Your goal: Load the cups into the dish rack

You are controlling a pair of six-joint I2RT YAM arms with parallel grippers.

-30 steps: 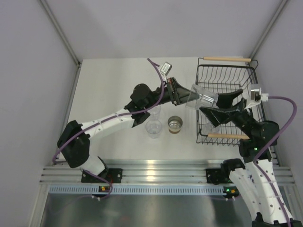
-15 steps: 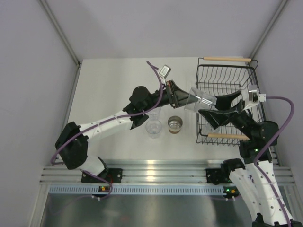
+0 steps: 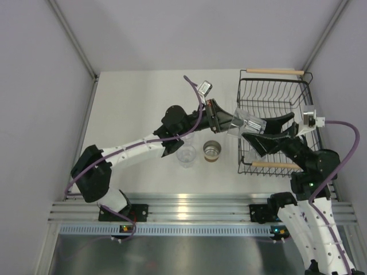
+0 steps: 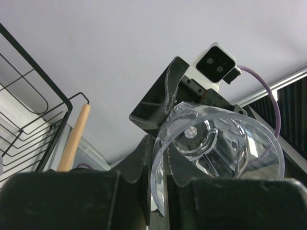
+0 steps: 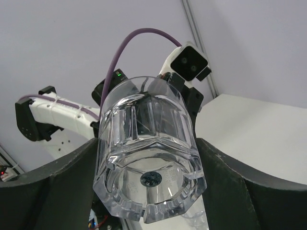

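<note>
Mid-handover: the left hand (image 3: 231, 122) clamped a clear tumbler (image 3: 248, 124) by its rim over the left edge of the dish rack (image 3: 275, 86). The right hand (image 3: 256, 130) stood apart around its base. Next, the right should close, then the left release.

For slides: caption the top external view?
Left gripper holds a clear tumbler out to the right gripper, which straddles it, at the dish rack's edge.

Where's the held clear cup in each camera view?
Top: held cup centre-right, at the rack's left edge.
Left wrist: held cup lower right, mouth toward camera.
Right wrist: held cup centre, base toward camera.
Shared landmark: the rack, in the top and left wrist views only.
</note>
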